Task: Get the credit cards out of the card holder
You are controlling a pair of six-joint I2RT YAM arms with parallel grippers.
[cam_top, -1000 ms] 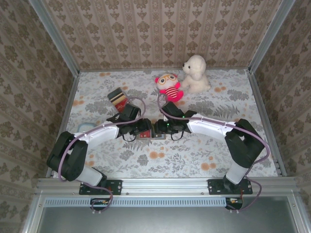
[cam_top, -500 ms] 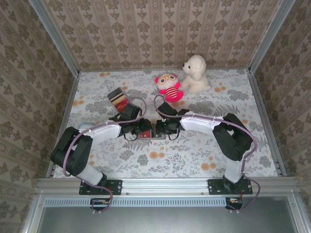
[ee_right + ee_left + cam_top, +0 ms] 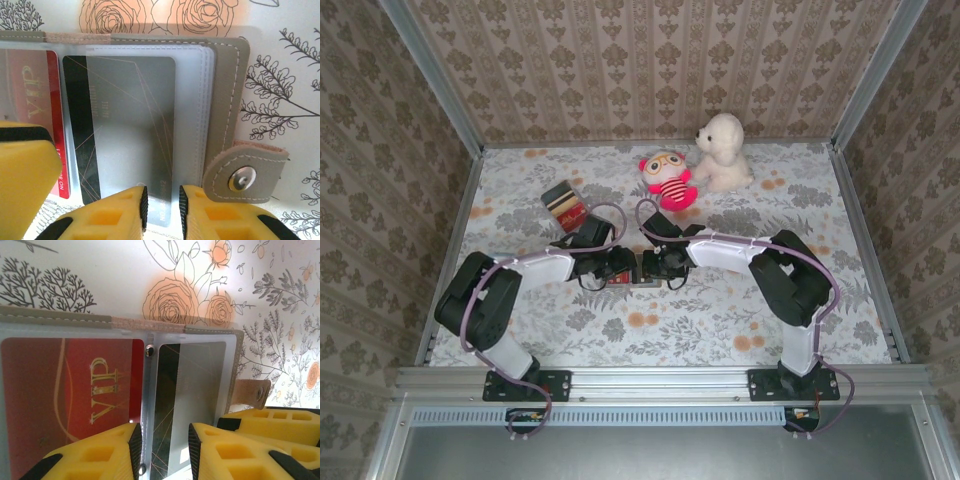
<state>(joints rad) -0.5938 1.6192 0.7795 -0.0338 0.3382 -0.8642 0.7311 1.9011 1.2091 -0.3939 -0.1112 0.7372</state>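
Finding: the holder (image 3: 227,95) lies open and flat on the bench (image 3: 770,300), with both arms converged on it.

Contents: a silver card (image 3: 130,130) sits under a clear sleeve on the leaf that carries the snap strap (image 3: 245,176). A red card (image 3: 70,390) sits in the sleeve on the other leaf. A loose pile (image 3: 563,203), dark, gold and red and judged to be cards, lies well apart from the holder toward the back wall. Two plush toys (image 3: 667,180) sit further behind the holder.

Left tool (image 3: 165,441): narrow, at the holder's near edge, with its tips astride the centre crease. The silver card's dark stripe shows flat across the gap, and nothing is seen clamped.

Right tool (image 3: 163,206): almost closed at the silver card's lower edge. Whether it nips the card or sleeve cannot be told.

Risks:
- The sleeve is slick, so the tips may skid off and leave the card seated.
- The holder is light and thin. If it is not pinned, a pull on the card may drag or lift the whole holder.
- Several sleeve pages are stacked, so a nip may catch plastic instead of card.
- The tools stand just beside each other over the holder, so a small sideways move may knock their fingers together.
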